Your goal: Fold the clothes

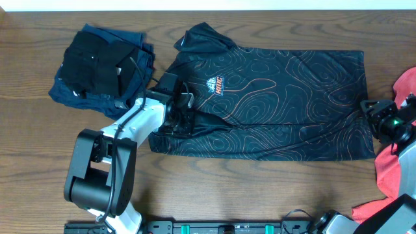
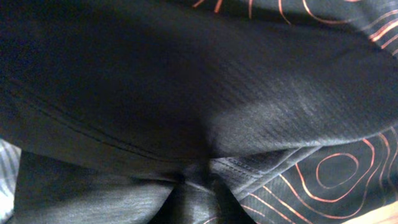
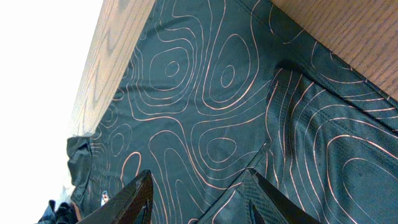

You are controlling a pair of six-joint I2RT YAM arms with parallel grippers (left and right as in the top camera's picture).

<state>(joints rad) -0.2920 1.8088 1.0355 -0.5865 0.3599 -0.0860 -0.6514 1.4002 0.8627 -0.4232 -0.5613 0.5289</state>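
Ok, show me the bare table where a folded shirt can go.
Best: the near-edge wood strip below the black shirt, between the left arm and the coral-red garment. Also the wood left of the navy pile. Crowded: between that pile and the shirt's collar, and the right edge by the right fingers.

Up this close, the black shirt (image 2: pixel 186 81) fills nearly the whole view, its fine ribbed weave catching a dull sheen in the middle. Thin orange lines (image 2: pixel 336 177) curl in rings at the lower right, and more cross the top right corner. A stitched seam (image 2: pixel 93 134) runs slantwise down from the left. At the bottom centre the cloth bunches into dark folds (image 2: pixel 199 174). A pale grey striped patch (image 2: pixel 5 171) shows at the left edge; I cannot tell what it is.
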